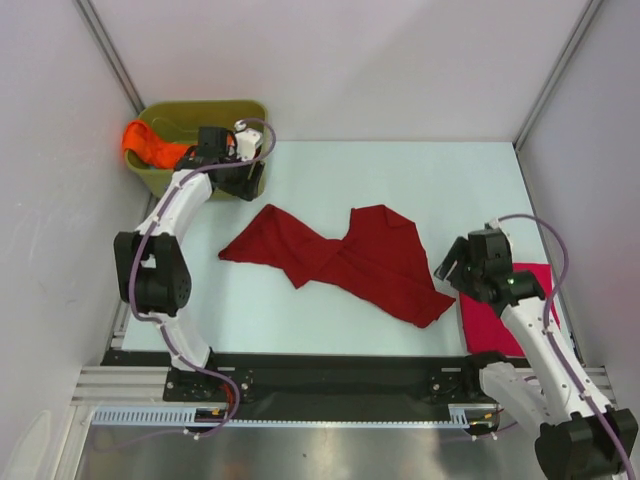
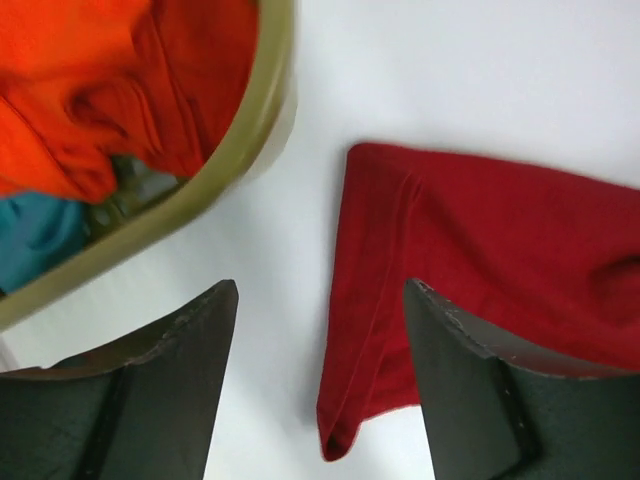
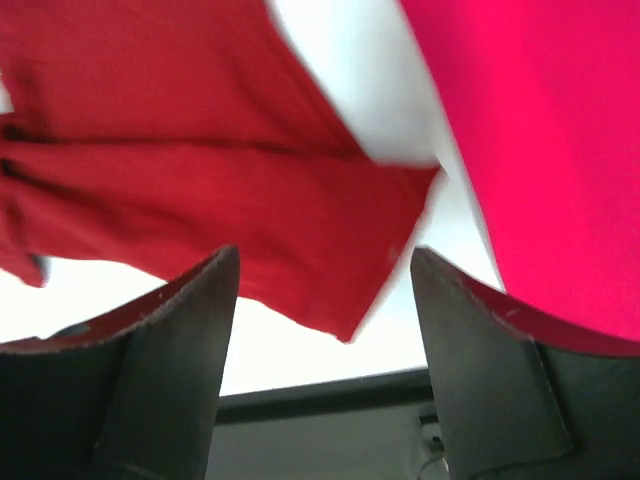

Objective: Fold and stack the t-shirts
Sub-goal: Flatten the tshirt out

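"Which one's next for folding?"

"The crumpled dark red cloth t-shirt (image 1: pixel 350 262), mid-table. Its long axis slants from far left to near right, one end pointing toward each arm."

"And the fingers?"

"Both pairs spread wide, holding nothing. The left gripper (image 2: pixel 320 287) hangs beside the olive-green plastic tub (image 1: pixel 200 108) with the vivid orange t-shirt (image 1: pixel 150 145) in it. The red shirt's far-left end lies just to its near right. The right gripper (image 3: pixel 322 252) hovers over the near-right corner, the flat magenta-pink t-shirt (image 1: pixel 478 322) to its right."

"Which arm's nearer?"

"Too close to call. I'd guess each takes its own end."
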{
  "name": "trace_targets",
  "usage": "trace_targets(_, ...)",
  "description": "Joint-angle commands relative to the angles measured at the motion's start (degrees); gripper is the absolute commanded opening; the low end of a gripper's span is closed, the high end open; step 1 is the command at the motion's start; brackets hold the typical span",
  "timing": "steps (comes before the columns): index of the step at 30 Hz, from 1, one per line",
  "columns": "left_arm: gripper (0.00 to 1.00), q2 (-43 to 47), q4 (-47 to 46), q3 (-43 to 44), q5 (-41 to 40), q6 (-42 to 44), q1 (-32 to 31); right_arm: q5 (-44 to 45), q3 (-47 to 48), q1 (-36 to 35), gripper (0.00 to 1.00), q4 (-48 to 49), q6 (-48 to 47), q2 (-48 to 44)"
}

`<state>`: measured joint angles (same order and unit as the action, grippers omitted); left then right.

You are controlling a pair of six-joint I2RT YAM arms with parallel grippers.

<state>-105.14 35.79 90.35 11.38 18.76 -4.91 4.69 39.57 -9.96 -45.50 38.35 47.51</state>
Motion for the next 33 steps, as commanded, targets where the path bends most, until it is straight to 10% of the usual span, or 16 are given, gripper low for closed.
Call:
trace_targets(1,0.73,9.6,-5.8,0.2,-2.0,3.4,-4.5,8.2,8.2,-3.4,0.73,10.0,-5.2,4.8)
trace_targets(9,0.61,19.4,-0.7,-20.3,5.2,12.0,-17.7,-2.5,24.0,-4.5,0.66,29.1,-25.8,33.6)
trace_targets(17,0.7,18.9,-3.5,-30.0,-0.5,16.3,-29.7,-8.4,47.1,-5.5,0.59,26.1,-29.6,63.7)
trace_targets(33,0.72,13.8,-13.5,-40.0,-6.9,18.1,-34.2,1.8,51.2,-9.6,0.45,19.9,-34.0,73.3)
